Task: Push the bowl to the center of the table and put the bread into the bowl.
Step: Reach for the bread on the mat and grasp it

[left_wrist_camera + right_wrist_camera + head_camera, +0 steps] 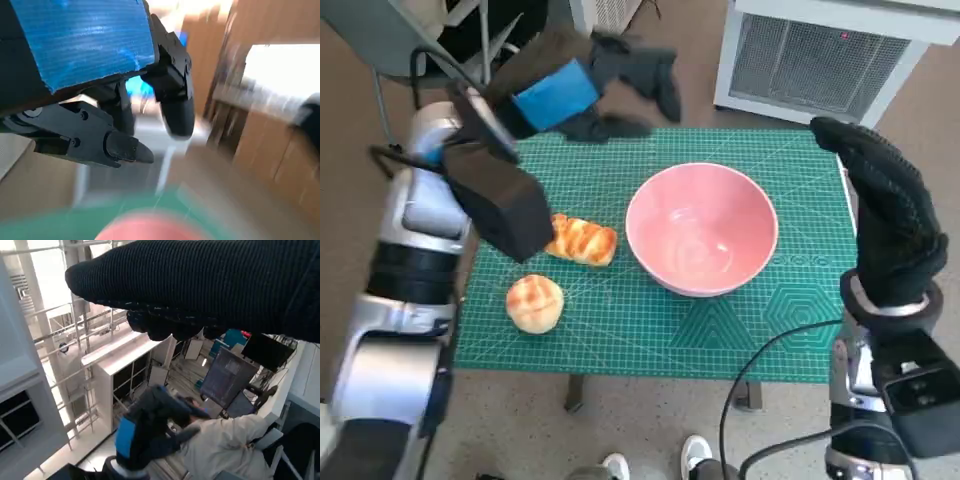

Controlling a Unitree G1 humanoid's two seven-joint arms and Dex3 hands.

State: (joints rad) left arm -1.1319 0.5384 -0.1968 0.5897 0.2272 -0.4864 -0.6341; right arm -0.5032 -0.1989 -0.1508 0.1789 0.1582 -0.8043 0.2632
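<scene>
Pink bowl [701, 228]: smooth, glossy, ceramic or plastic look. Green cutting mat [650, 320]: matt, printed with fine pale grid lines. Long bread roll [581, 240] has a shiny browned glazed crust; round bun [535, 302] paler, matt, scored top. Right hand [888, 215]: black knitted cloth, ribbed, matt. Left hand [610, 85]: black hard plastic, slight sheen; blue tape [85, 37] finely ridged, semi-gloss. Forearm [405, 290] shells smooth, pale, glossy.

pink bowl [145, 231] blurred and cut off in left wrist view
</scene>
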